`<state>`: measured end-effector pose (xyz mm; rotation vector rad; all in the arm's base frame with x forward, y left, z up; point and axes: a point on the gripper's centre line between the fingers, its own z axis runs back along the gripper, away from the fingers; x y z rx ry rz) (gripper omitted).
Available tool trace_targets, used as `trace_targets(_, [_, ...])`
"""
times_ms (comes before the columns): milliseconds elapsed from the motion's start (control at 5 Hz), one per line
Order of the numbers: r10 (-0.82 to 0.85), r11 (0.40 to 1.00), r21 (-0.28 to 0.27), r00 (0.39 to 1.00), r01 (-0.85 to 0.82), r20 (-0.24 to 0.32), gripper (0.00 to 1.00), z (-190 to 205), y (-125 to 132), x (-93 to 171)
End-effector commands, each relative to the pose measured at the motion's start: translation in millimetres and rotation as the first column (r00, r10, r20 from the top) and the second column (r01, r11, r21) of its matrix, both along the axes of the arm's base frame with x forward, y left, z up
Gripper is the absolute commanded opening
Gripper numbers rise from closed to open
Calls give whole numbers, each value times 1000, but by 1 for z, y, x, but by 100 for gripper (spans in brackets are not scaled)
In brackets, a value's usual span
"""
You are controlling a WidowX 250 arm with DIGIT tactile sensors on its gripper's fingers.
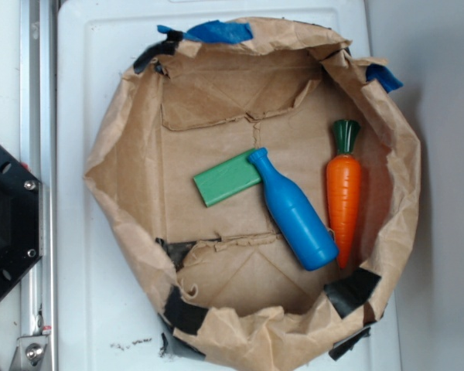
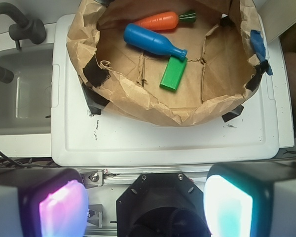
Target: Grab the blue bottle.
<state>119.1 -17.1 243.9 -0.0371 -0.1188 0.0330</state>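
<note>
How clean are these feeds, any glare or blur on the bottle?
Exterior view: soft even light, slightly blurry, a faint sheen along the blue bottle, mild shadow beside the carrot. Wrist view: bottle sharp enough; the gripper fingers at the bottom are out of focus, glowing pink and cyan.

Probably a lab's toy kitchen: small sink (image 2: 19,98), faucet (image 2: 15,29), white counter (image 2: 163,143).
</note>
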Motion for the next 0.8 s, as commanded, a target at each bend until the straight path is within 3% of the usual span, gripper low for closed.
trace_targets(0, [0,1000,0,1000,0,0,100,0,0,0])
trace_targets(200, [-93,995,-25,993,95,71,100,-6,-2,50])
trace_targets(600, [-279,951,-96,951,293,133,100,-23,1,117])
